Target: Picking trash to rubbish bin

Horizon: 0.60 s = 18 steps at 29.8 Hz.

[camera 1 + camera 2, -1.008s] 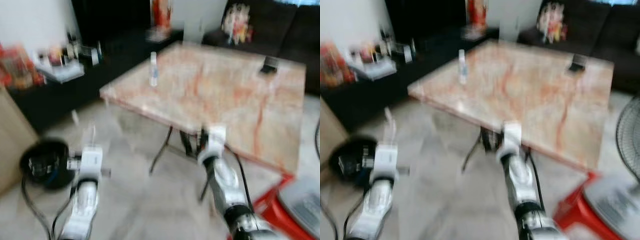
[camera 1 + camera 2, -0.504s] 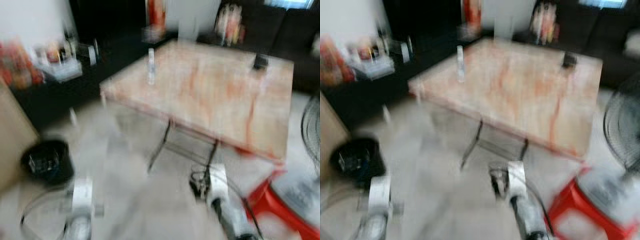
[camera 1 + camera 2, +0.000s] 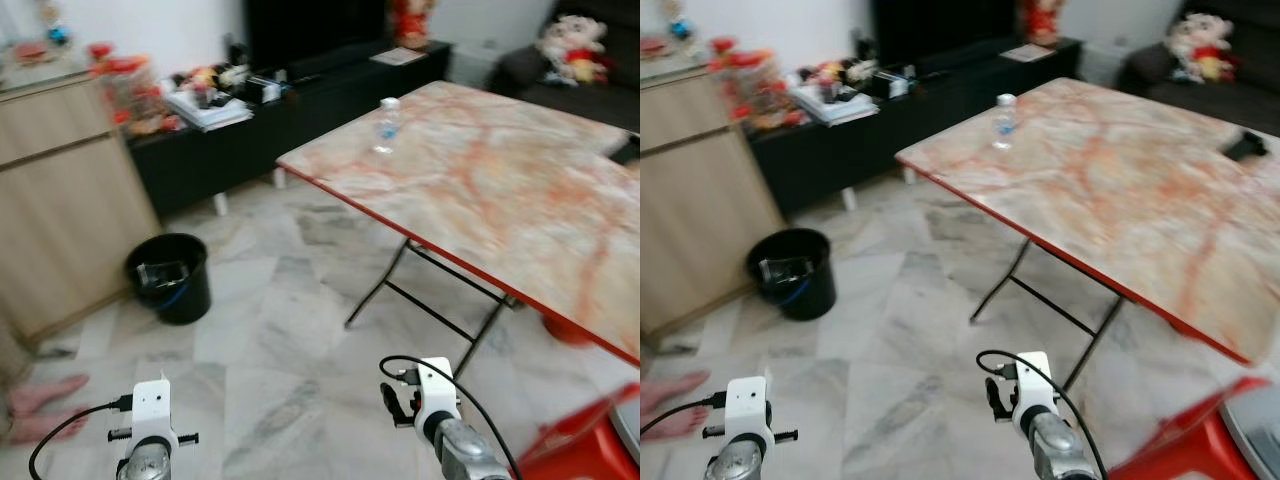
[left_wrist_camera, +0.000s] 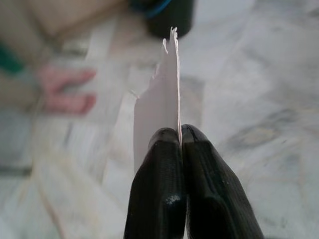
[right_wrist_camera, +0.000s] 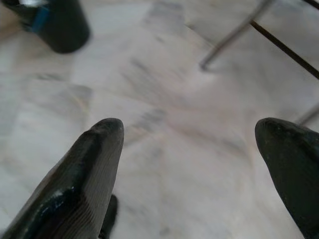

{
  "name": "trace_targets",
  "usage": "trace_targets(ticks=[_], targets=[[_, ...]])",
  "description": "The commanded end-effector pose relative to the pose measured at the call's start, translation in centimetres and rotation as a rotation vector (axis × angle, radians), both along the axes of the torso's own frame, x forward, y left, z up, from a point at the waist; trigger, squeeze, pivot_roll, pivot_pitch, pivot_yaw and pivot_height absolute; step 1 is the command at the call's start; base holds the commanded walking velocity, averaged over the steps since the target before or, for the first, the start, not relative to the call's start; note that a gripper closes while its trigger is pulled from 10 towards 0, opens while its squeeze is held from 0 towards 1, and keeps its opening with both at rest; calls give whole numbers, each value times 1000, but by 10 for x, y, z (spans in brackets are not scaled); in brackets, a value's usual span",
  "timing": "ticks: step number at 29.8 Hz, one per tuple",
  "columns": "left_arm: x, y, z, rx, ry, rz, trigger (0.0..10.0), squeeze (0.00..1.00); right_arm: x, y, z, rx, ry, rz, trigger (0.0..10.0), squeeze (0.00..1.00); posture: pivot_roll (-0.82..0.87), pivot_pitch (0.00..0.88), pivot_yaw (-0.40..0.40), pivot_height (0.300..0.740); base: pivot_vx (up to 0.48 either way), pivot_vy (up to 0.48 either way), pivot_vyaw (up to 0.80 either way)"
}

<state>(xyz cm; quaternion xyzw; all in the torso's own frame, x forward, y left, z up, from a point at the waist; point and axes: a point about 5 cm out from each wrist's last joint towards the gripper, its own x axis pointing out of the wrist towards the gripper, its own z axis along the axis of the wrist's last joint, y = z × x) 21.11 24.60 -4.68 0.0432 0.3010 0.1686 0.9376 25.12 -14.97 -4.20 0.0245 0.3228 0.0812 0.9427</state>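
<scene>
My left gripper (image 4: 180, 132) is shut on a torn scrap of white paper (image 4: 159, 94), which stands up from between the fingertips. The black rubbish bin (image 3: 168, 277) stands on the marble floor ahead and to my left, by the wooden cabinet, with some rubbish inside. In the left wrist view the bin (image 4: 169, 15) lies beyond the paper's tip. My right gripper (image 5: 192, 134) is open over bare floor with nothing between its fingers. Both arms (image 3: 150, 420) (image 3: 432, 395) are held low at the bottom of the eye views.
A folding marble-top table (image 3: 520, 200) with thin metal legs stands to the right, a small plastic bottle (image 3: 385, 125) near its far corner. A person's bare feet (image 3: 40, 405) rest on the floor at the left. A red stool (image 3: 590, 440) is at the lower right.
The camera has swung and the blur is gone: the table now sits further right and the bin further ahead. Both arms show lower in the picture.
</scene>
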Motion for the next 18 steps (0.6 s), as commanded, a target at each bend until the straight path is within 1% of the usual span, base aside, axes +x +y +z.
trace_targets(ticks=[1,8,13,18], targets=[[5,-2,2,-16,-8,4,10000,0,0,-1,-1,-6,10,-3,10000,0,79,0,-11,740,0,0,769],[8,3,4,-19,-9,7,10000,0,3,1,1,-6,9,5,10000,0,87,0,-8,740,0,0,774],[5,1,1,-21,13,-11,10000,0,1,0,0,3,18,-17,10000,0,81,0,2,740,0,0,771],[-2,1,-4,-17,51,-6,10000,0,-7,-1,-7,17,52,-49,10000,0,79,0,16,740,0,0,0]])
